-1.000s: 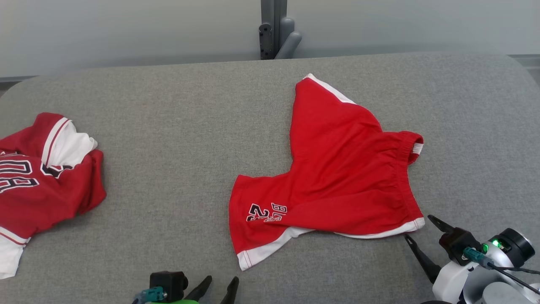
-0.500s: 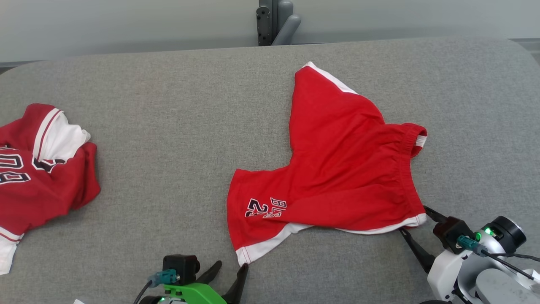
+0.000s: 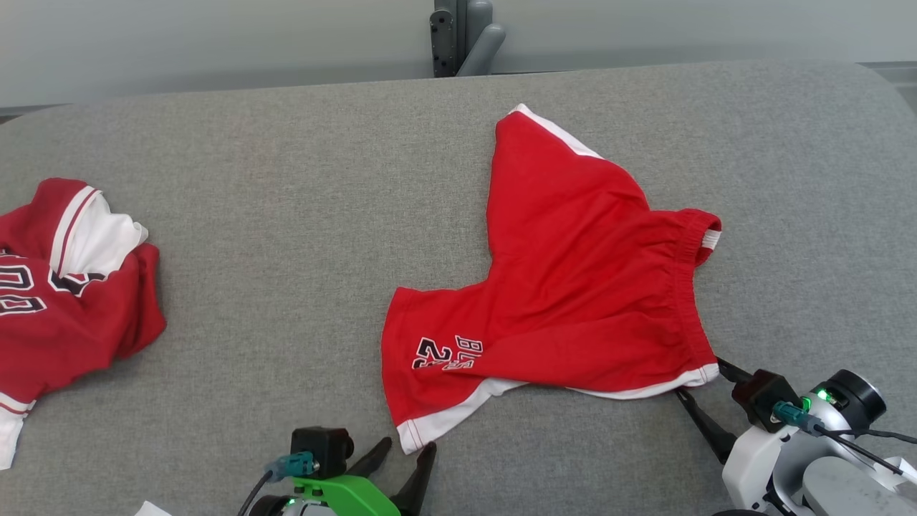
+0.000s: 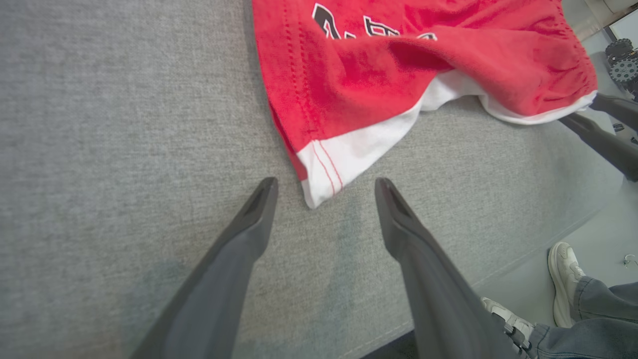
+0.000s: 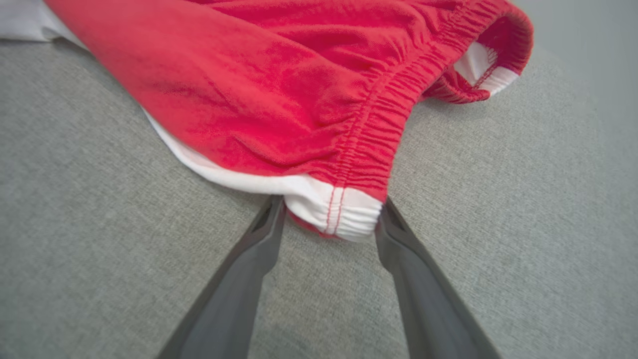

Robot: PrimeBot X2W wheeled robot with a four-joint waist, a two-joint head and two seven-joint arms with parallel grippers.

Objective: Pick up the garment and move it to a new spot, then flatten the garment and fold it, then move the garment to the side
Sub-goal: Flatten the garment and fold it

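Beside the shorts (image 3: 573, 287), open left hand (image 3: 409, 444) has crept nearer; open right hand (image 3: 698, 376) straddles a corner

Seen from the head, the left gripper (image 3: 408, 444) has been raised from the bottom edge to the white hem corner (image 3: 410, 437) of the red shorts (image 3: 573, 287). The right gripper (image 3: 698, 377) has been brought around the waistband corner (image 3: 706, 373) at lower right.

The red knit shorts with white hems (image 3: 573, 287) carry a dark, white-edged print (image 3: 448, 355) near one leg hem. It reads as the number 23 beside letters starting "BL", the rest hidden under a fold. The crumpled red and white jersey (image 3: 71, 308) bears large outlined characters (image 3: 18, 297), cut off by the frame edge and unreadable.
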